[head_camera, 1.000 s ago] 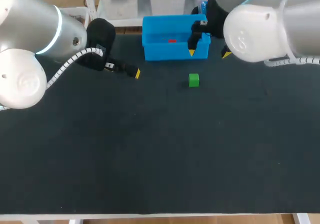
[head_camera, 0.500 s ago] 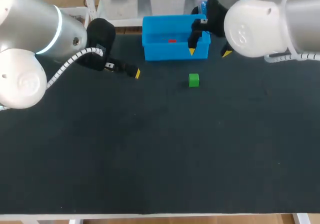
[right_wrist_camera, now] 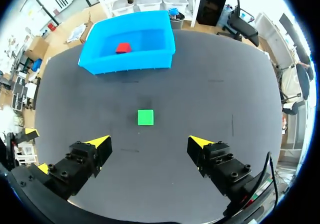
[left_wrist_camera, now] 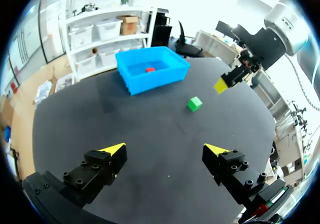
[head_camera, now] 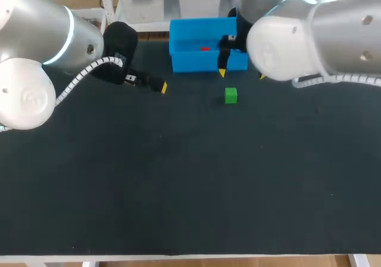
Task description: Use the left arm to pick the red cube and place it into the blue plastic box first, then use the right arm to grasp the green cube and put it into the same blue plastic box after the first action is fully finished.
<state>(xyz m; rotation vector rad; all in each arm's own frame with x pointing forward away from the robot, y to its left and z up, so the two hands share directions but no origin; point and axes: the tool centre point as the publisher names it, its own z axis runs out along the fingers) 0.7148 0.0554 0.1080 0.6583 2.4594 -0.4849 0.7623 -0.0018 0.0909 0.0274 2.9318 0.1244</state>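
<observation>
The red cube (head_camera: 205, 48) lies inside the blue plastic box (head_camera: 202, 62) at the table's back. A green cube (head_camera: 231, 95) sits on the black mat just in front of the box. My right gripper (head_camera: 242, 74) hangs open above the box's front wall, slightly behind the green cube. In the right wrist view the open right gripper (right_wrist_camera: 150, 142) has the green cube (right_wrist_camera: 145, 117) just ahead of its fingers, with the box (right_wrist_camera: 130, 64) and red cube (right_wrist_camera: 122, 48) farther on. My left gripper (head_camera: 159, 86) stands open and empty, left of the box.
In the left wrist view the open left gripper (left_wrist_camera: 165, 150) faces the box (left_wrist_camera: 150, 82), the green cube (left_wrist_camera: 194, 103) and a yellow tip of the right gripper (left_wrist_camera: 220, 85). Black mat stretches from the cube to the front edge.
My right arm has lowered its gripper slightly over the box's front wall near the green cube. The left arm and both cubes have not moved.
</observation>
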